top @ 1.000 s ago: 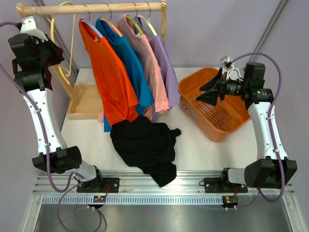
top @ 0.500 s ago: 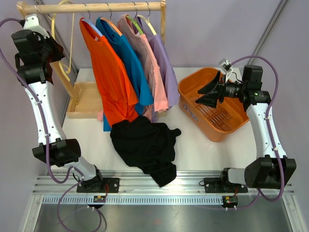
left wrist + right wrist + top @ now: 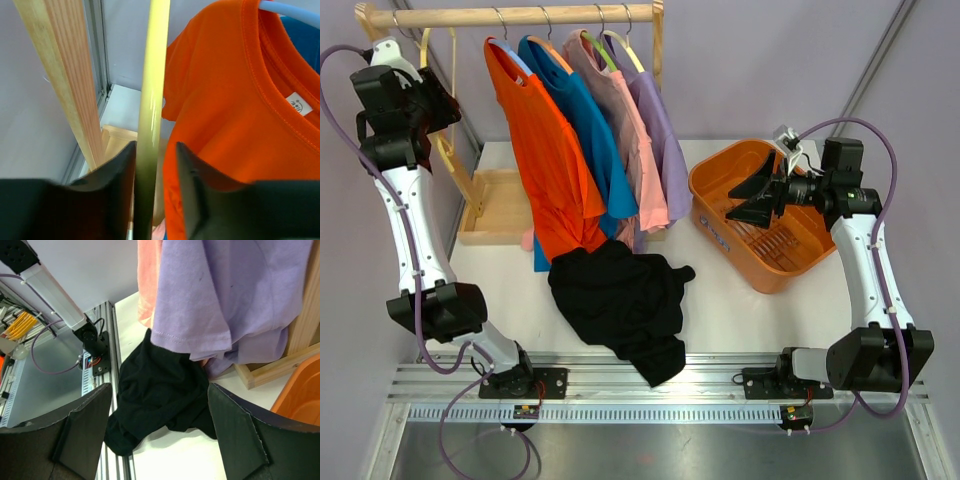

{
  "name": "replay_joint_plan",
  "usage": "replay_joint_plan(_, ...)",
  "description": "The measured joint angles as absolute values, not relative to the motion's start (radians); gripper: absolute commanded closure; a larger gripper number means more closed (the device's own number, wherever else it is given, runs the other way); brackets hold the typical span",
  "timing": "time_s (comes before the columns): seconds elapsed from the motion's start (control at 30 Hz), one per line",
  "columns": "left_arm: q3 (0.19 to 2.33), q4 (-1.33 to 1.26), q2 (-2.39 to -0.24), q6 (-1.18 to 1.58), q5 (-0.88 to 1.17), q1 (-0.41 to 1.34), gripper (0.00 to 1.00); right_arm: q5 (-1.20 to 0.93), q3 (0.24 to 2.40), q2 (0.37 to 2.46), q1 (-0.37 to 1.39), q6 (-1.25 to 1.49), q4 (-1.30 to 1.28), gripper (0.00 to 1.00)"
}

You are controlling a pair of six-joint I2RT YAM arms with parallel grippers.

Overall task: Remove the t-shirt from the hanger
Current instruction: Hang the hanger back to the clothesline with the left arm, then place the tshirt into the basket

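- The white bench [image 3: 740, 300] fills the top view from its centre down to 6 o'clock, where the arm bases are.
- A light wooden clothes rack [image 3: 520, 16] stands from 10 to 12 o'clock. Four shirts hang from its rod on hangers: orange [image 3: 545, 170], blue [image 3: 590, 140], dusty pink [image 3: 635, 150] and lavender [image 3: 665, 140].
- The black cotton t-shirt [image 3: 620, 300] lies crumpled on the bench just toward 6 o'clock of centre, below the hems of the hung shirts. No hanger shows in it.
- An orange plastic basket [image 3: 725, 245] sits at 3 o'clock, well apart from the black t-shirt.
- The pale yellow bare hanger [image 3: 152, 100] appears to hang at the 10 o'clock end of the rod, beside the orange shirt.
- The left claw [image 3: 155, 150] straddles this hanger's bar with its jaws narrowly parted. One finger is just beside the bar and a gap shows at the other, so it is not clamping.
- The right claw [image 3: 159, 387] hangs over the basket, facing 9 o'clock, spread wide and holding nothing.
- Judged from this, the shirt is already off and the step in hand is parking the empty hanger.
- The next move calls for the left jaws to spread enough to clear the bar. The claw should then draw straight back, without unhooking the hanger or brushing the orange shirt.
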State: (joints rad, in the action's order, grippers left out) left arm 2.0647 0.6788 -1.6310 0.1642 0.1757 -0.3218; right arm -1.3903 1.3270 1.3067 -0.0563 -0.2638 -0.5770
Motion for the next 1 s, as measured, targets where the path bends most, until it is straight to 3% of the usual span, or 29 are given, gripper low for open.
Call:
replay_joint_plan(0.1,2.04,0.678,-1.622,0.191,0.173,-0.324,0.21,-1.415,1.332,1.306,-0.054,-0.378,-0.682,0.12)
replay_joint_plan(0.23,1.954,0.666,-1.551,0.242,0.171,-0.324,0.02,-1.423,1.365,1.307,-0.014,-0.61,-0.899,0.1)
replay_joint_plan(0.4,1.803,0.661,-1.35,0.29,0.141,-0.324,0.01,-1.317,1.404,1.319,0.249,-0.882,-1.127,0.11)
replay_joint_plan(0.53,1.639,0.655,-1.104,0.318,0.116,-0.325,0.01,-1.172,1.391,1.354,0.478,-0.919,-1.166,0.11)
replay_joint_plan(0.77,1.42,0.696,-0.761,0.339,0.088,-0.326,0.01,-0.752,1.207,1.356,0.843,-0.801,-0.964,0.07)
replay_joint_plan(0.8,1.405,0.714,-0.734,0.339,0.079,-0.326,0.01,-0.701,1.182,1.359,0.878,-0.779,-0.931,0.01)
replay_joint_plan(1.0,1.336,0.832,-0.62,0.35,0.065,-0.326,0.01,-0.398,1.01,1.38,0.991,-0.662,-0.567,0.01)
